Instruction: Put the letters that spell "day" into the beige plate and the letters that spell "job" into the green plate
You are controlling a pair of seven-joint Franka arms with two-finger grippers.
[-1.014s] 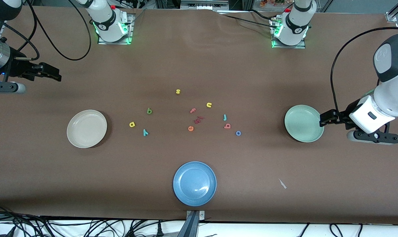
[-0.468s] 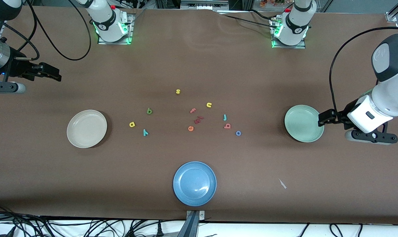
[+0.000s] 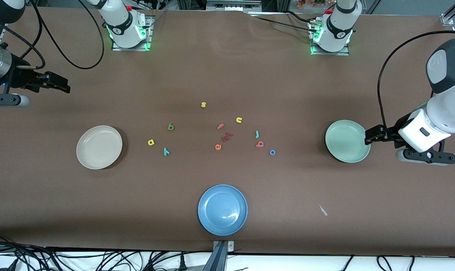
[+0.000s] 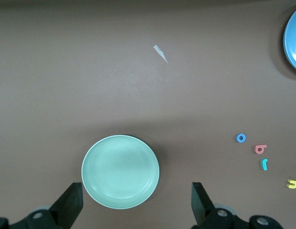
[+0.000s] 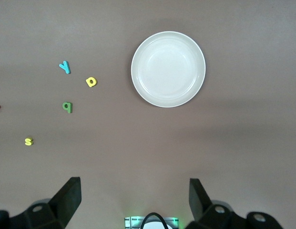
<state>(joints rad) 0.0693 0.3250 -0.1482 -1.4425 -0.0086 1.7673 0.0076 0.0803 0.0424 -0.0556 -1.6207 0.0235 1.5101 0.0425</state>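
Brown tabletop (image 3: 227,75) is carrying everything, and nothing is sitting in any plate.

I'm seeing the left gripper (image 3: 367,136) hanging over the rim of the green plate (image 3: 344,141) at the left arm's end of the table, jaws spread wide, gripping nothing. In the left wrist view its fingers (image 4: 71,205) are straddling the green plate, with the plate's nearest rim lying between them.

The "job" letters are lying well apart from that gripper, toward the table's middle: teal "j" (image 3: 257,134), red-pink "b" (image 3: 260,143) just beside it and nearer the front camera, blue "o" (image 3: 272,152) nearer still.

The right gripper (image 3: 63,86) is hanging over bare table at the right arm's end, jaws also wide and holding nothing. The beige plate (image 3: 99,147) is lying nearer the front camera than the spot under it, not between its fingers (image 5: 66,198).

The "day" letters are sitting between the beige plate and the middle cluster: green "d" (image 3: 170,127), yellow "a" (image 3: 151,142), teal "y" (image 3: 166,151).

Also on the table: yellow "s" (image 3: 203,104), yellow "n" (image 3: 239,120), pinkish "f" (image 3: 220,126), orange "e" (image 3: 218,147), and the blue plate (image 3: 222,209) near the front edge.
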